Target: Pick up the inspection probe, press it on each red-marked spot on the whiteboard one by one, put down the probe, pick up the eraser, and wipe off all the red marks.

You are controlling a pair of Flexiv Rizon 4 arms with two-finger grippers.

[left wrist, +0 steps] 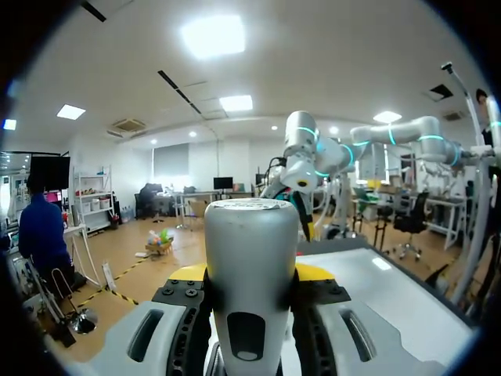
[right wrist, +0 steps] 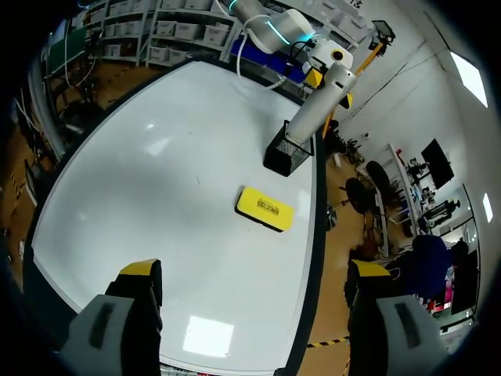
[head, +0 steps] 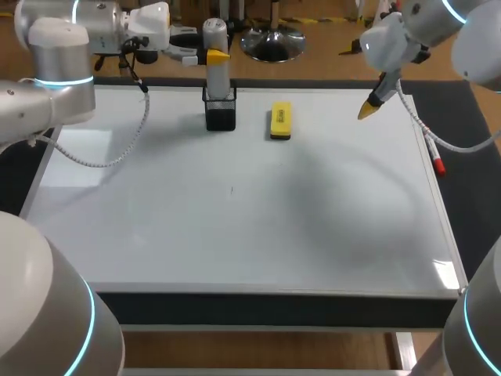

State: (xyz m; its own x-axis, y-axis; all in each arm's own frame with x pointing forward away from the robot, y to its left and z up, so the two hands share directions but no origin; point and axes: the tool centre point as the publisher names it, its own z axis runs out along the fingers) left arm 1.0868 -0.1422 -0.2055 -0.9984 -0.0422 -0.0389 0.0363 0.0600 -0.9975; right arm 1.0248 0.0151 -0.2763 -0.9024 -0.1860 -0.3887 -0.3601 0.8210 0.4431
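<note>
left arm (head: 55,86): comes in from the left along the far edge of the whiteboard (head: 235,243), with its wrist level and the left gripper (head: 213,56) pointing sideways at the probe.
left gripper grip: the fingers are closed on the inspection probe (left wrist: 249,235) from both sides, with a yellow tip pressed against each flank just below its top.
inspection probe count and place: one; it stands upright in the black mesh holder (head: 221,110) at the board's far edge, left of the eraser (head: 280,121).
right arm (head: 407,31): comes in from the far right corner with its wrist bent down; the right gripper (right wrist: 254,274) hangs above the board's far right part and touches nothing.
right gripper grip: the fingers are spread wide with nothing between them.
eraser count and place: one; yellow, lying flat on the board near the holder's right side, apart from it.
holder count: one.
pen (head: 435,157): one, red-ended, lying along the board's right edge.
mark (head: 232,189): one tiny dark stroke near mid-board; I cannot tell its colour.
</note>
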